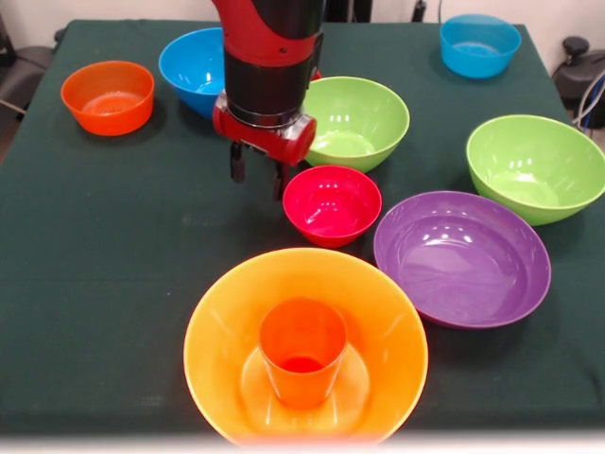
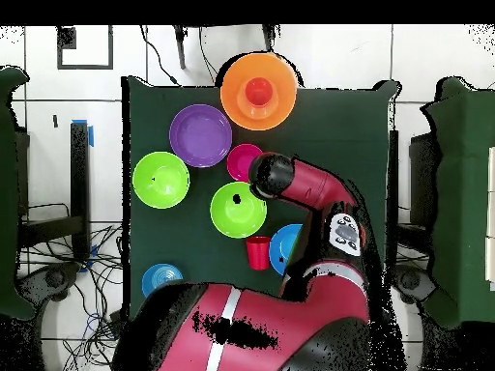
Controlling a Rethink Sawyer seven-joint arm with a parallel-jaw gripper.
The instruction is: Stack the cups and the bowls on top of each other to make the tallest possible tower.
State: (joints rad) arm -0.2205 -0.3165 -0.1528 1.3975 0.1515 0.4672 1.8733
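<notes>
The big orange bowl (image 1: 216, 317) (image 2: 232, 97) stands at the near table edge, with the orange cup (image 1: 302, 352) (image 2: 257, 92) upright inside it. Just behind it sits the small crimson bowl (image 1: 333, 203) (image 2: 242, 159), on the cloth by itself. My gripper (image 1: 258, 171) hangs open and empty by that bowl's far-left rim, and one finger (image 1: 281, 178) is almost at the rim. The purple bowl (image 1: 461, 257) (image 2: 200, 135) lies to the right. The red cup (image 2: 257, 252) lies on its side by a blue bowl (image 2: 286, 247); in the front view my arm hides it.
Two lime green bowls (image 1: 354, 121) (image 1: 536, 165) sit behind and to the right of the crimson one. Blue bowls (image 1: 194, 64) (image 1: 479, 44) and a small orange bowl (image 1: 108, 96) stand along the far side. Dark green cloth (image 1: 104, 284) covers the table.
</notes>
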